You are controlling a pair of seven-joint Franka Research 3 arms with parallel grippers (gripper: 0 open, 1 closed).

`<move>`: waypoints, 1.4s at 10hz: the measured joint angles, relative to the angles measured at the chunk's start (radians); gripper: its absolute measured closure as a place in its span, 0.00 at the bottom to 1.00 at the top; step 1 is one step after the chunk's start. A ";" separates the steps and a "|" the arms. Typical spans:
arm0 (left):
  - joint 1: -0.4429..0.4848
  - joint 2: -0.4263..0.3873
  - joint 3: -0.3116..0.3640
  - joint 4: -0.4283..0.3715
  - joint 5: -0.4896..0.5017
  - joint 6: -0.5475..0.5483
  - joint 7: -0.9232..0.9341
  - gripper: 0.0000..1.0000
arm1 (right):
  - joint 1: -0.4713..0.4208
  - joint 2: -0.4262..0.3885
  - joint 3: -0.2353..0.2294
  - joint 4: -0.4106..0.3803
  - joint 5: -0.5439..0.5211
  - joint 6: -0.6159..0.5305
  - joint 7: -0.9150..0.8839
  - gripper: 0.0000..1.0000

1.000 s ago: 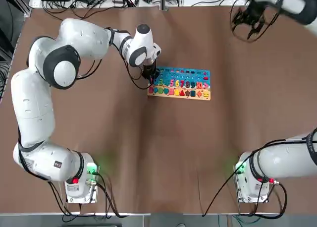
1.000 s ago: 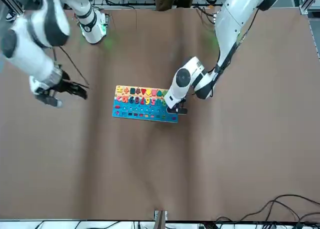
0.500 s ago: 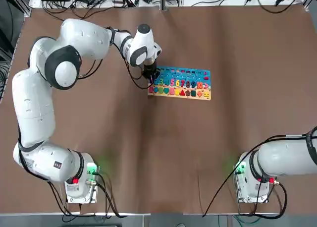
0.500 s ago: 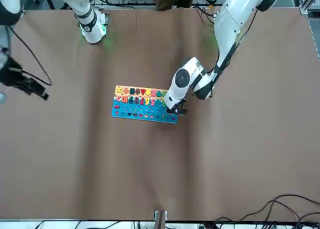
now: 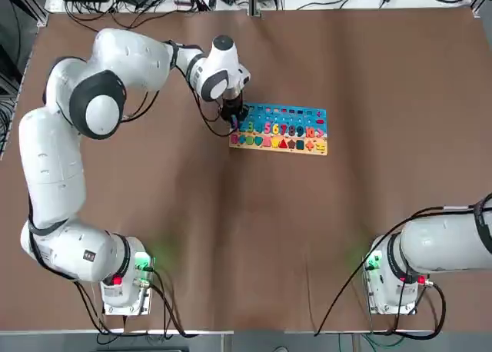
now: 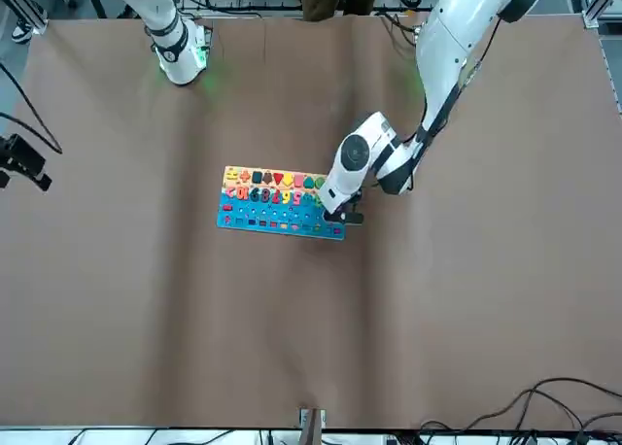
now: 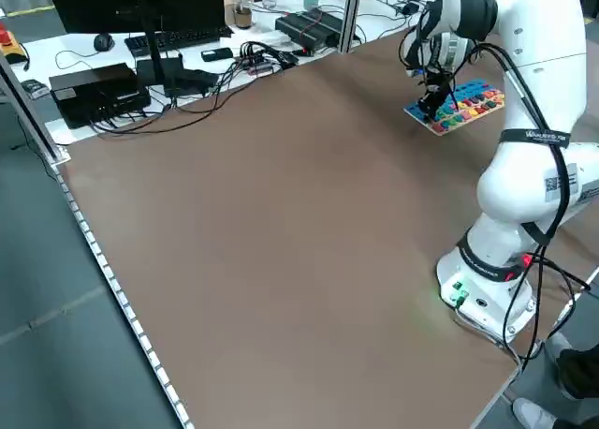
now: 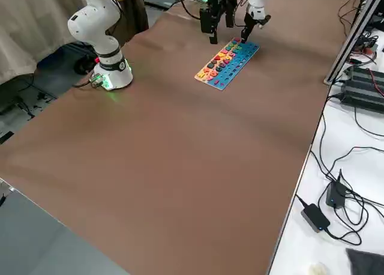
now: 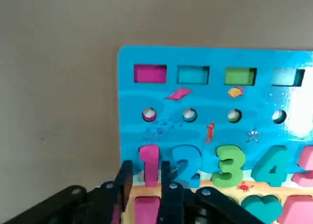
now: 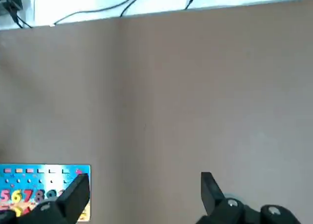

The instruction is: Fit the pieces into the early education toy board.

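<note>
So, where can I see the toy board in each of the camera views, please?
Top view: toy board above centre, left gripper at its left end.
Front view: board left of centre, gripper at its right end.
Left side view: upper right.
Right side view: upper middle.
Left wrist view: fills the right half.
Right wrist view: bottom left corner.
Shared landmark: the left gripper at the board's number-1 end.

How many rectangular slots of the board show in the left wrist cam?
4, in one row along the board's blue edge: pink, cyan, green, pale blue. More may lie out of frame.
</note>
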 joint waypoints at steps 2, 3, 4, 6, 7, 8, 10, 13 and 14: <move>0.011 -0.057 0.001 0.020 0.000 -0.045 0.000 0.60 | 0.000 0.013 0.004 0.000 -0.003 -0.003 -0.004 0.00; 0.032 -0.105 0.002 0.028 0.001 -0.064 0.015 0.48 | 0.000 0.016 0.005 0.000 -0.004 -0.012 -0.005 0.00; 0.070 -0.161 0.003 0.035 0.001 -0.071 0.049 0.32 | 0.002 0.018 0.007 0.001 -0.004 -0.026 -0.007 0.00; 0.183 -0.287 0.004 0.049 0.001 -0.086 0.109 0.05 | 0.005 0.018 0.012 0.003 -0.005 -0.034 -0.007 0.00; 0.253 -0.343 0.000 0.050 0.000 -0.108 0.125 0.00 | 0.005 0.018 0.012 0.005 -0.005 -0.034 -0.007 0.00; 0.333 -0.383 -0.015 0.056 -0.025 -0.143 0.166 0.00 | 0.005 0.018 0.012 0.005 -0.006 -0.034 -0.007 0.00; 0.464 -0.423 -0.033 0.132 -0.133 -0.294 0.309 0.00 | 0.003 0.019 0.011 0.006 -0.009 -0.036 -0.007 0.00; 0.534 -0.479 0.035 0.244 -0.176 -0.518 0.548 0.00 | 0.002 0.034 0.008 0.006 -0.010 -0.044 -0.007 0.00; 0.464 -0.522 0.152 0.245 -0.214 -0.557 0.614 0.00 | 0.002 0.038 0.008 0.006 -0.010 -0.051 -0.007 0.00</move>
